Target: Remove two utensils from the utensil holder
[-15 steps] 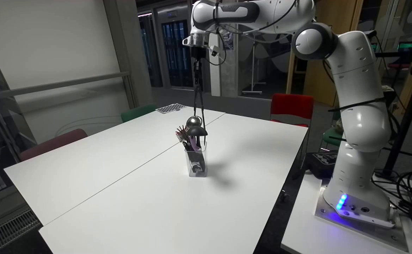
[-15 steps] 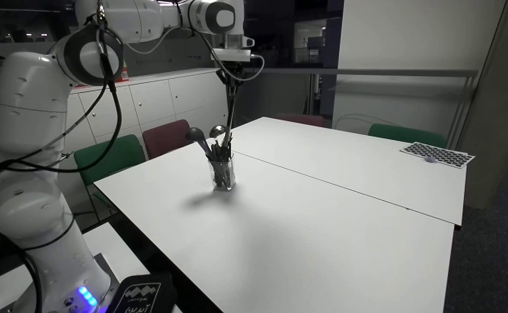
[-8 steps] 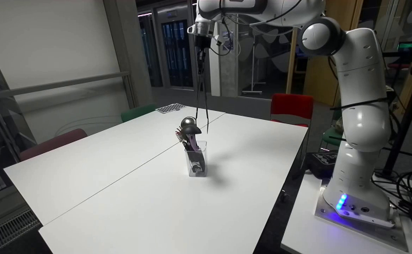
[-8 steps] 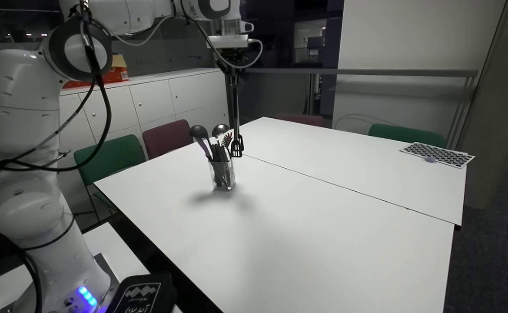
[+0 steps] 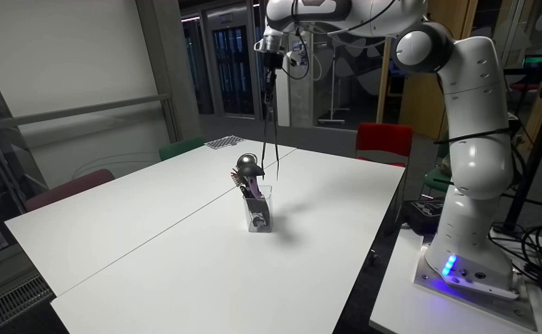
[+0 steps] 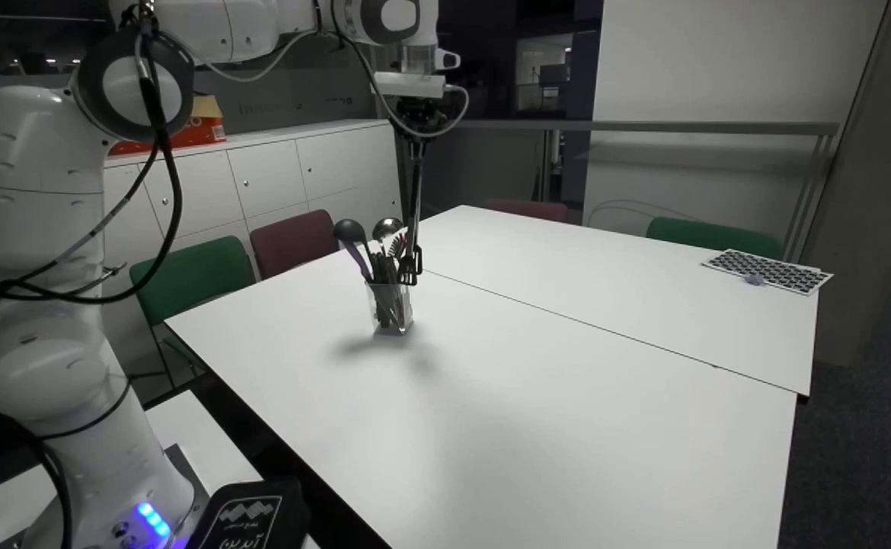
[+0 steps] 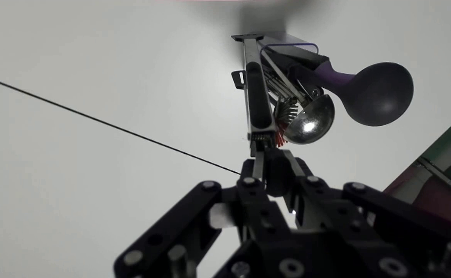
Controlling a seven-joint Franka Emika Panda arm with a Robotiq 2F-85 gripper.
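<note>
My gripper [image 5: 269, 95], also in an exterior view [image 6: 417, 145] and the wrist view [image 7: 277, 166], is shut on the top end of dark-and-silvery tongs [image 7: 259, 96]. The tongs [image 5: 276, 139] hang down with arms spread; their slotted ends [image 6: 411, 268] are outside the holder, near rim height and above the table. The clear utensil holder [image 5: 258, 215], also in an exterior view [image 6: 390, 309], stands upright. It holds a dark ladle with a purple handle [image 7: 379, 94], a silver ladle [image 7: 312, 123], a red-tipped brush [image 7: 285, 112] and other utensils, partly hidden.
The holder stands on a white table [image 5: 196, 260] with a seam across it. A checkered board [image 6: 769, 271] lies at a far corner. Chairs [image 6: 193, 278] stand along the table's edges. A black box [image 5: 421, 215] lies beside the robot base.
The gripper has risen, then come down slightly, and shifted sideways with the tongs. The tongs' ends came out of the holder and now hang beside it. The ladles shifted slightly.
</note>
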